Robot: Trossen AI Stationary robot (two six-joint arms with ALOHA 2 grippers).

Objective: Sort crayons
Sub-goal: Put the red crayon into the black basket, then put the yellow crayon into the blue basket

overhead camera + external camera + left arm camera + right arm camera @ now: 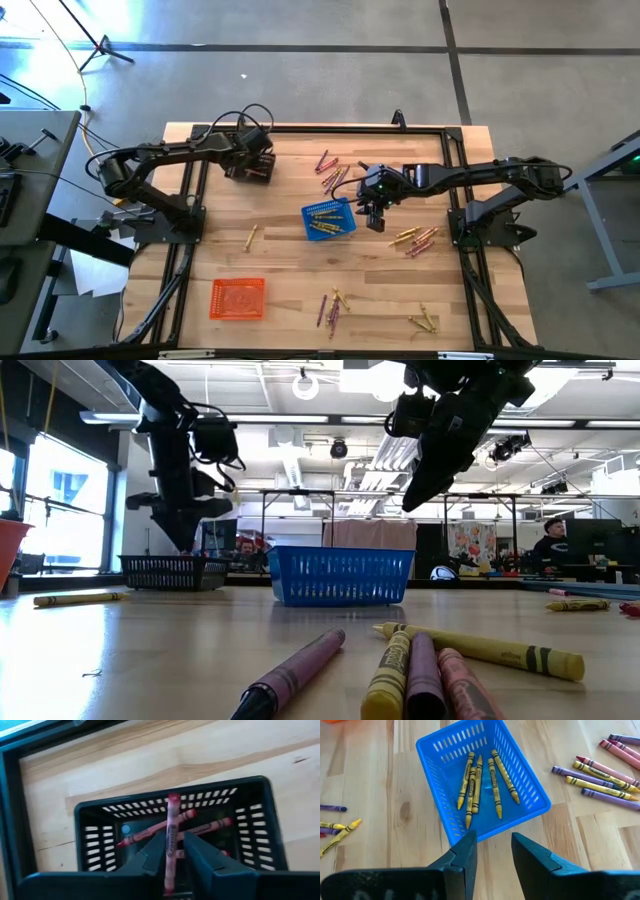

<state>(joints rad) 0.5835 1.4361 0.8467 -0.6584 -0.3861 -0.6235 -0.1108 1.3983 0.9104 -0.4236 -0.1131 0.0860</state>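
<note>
left claw (172, 857) pinches a red crayon (172, 837) over the black basket (250, 787), which holds other reds. risk: tilted release strikes the rim. right claw (492, 852) hangs empty, narrowly parted, beside the blue basket (432, 742) of yellow crayons (472, 785). wrapper print partly readable.

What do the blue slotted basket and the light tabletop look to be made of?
The blue slotted basket looks like moulded plastic: uniform colour, slightly glossy, regular slots in its walls. The light tabletop looks like wood planks with a smooth matte finish: grain lines, a knot and board seams show; whether solid or laminate cannot be told.
</note>
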